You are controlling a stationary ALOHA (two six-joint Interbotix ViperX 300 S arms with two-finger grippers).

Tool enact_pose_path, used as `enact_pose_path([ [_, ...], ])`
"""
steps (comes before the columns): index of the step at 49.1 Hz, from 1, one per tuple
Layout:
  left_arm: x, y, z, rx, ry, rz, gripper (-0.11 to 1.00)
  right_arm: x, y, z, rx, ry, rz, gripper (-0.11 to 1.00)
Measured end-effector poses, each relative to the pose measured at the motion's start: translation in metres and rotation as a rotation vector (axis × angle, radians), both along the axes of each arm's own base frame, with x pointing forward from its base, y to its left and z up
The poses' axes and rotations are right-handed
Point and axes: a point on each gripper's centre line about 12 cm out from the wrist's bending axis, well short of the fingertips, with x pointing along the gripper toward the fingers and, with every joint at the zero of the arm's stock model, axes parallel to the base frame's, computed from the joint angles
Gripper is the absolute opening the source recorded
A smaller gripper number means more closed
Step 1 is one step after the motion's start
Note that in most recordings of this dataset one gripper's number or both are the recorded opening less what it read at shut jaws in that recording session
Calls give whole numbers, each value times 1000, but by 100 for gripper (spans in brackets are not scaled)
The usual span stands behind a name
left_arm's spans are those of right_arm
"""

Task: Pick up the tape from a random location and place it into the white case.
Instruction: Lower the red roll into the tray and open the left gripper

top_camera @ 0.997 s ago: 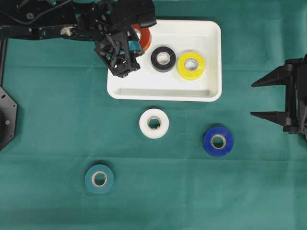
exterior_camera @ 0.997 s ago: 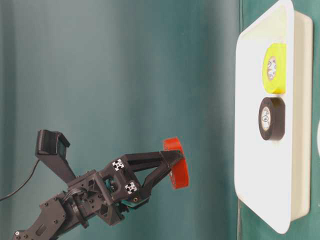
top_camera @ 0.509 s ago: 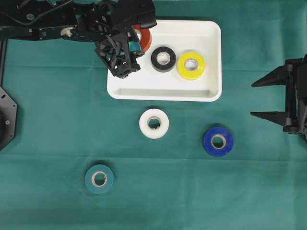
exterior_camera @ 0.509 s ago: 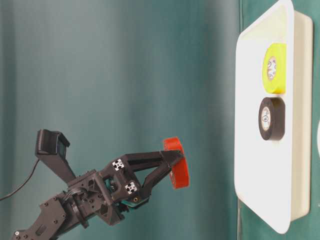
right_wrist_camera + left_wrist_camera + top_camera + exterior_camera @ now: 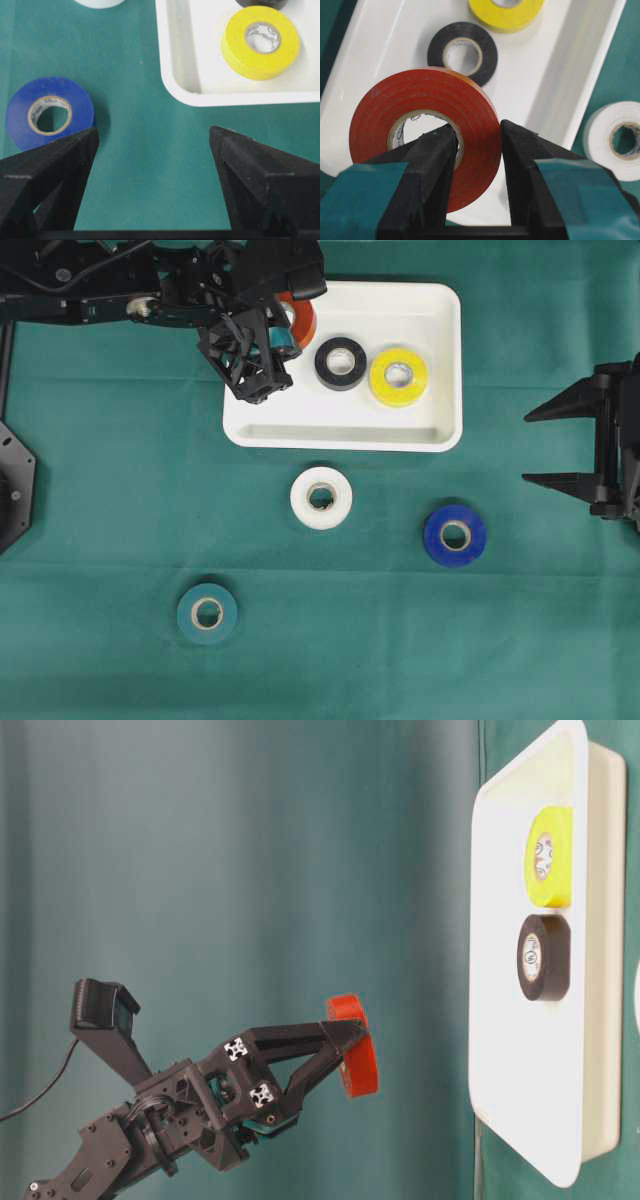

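My left gripper [image 5: 475, 131] is shut on a red tape roll [image 5: 425, 95], one finger through the core and the other on the outer wall. It holds the roll tilted in the air above the left end of the white case [image 5: 330, 415]; the table-level view shows the red tape [image 5: 355, 1055] clear of the case [image 5: 500, 970]. A black roll [image 5: 341, 363] and a yellow roll [image 5: 398, 376] lie flat in the case. At the right table edge my right gripper [image 5: 545, 448] is open and holds nothing.
On the green cloth lie a white roll [image 5: 321, 498] just below the case, a blue roll [image 5: 455, 535] near the right gripper [image 5: 154, 137], and a teal roll [image 5: 207, 613] at the lower left. The left arm stretches across the top left.
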Motion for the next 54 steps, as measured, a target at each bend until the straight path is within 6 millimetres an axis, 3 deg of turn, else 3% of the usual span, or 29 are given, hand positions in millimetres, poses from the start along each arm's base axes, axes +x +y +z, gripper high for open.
enact_pose_path([
  [9,4,1,-8,4,-15,-2,23,0,0,0,0,2,0,84],
  [27,15,7,-70,-18,17,8,23,0,0,0,0,0,0,84],
  [41,3,21,-111,-43,47,56,23,0,0,0,0,0,0,84],
  [54,0,24,-135,-64,88,71,23,0,0,0,-1,2,1,84],
])
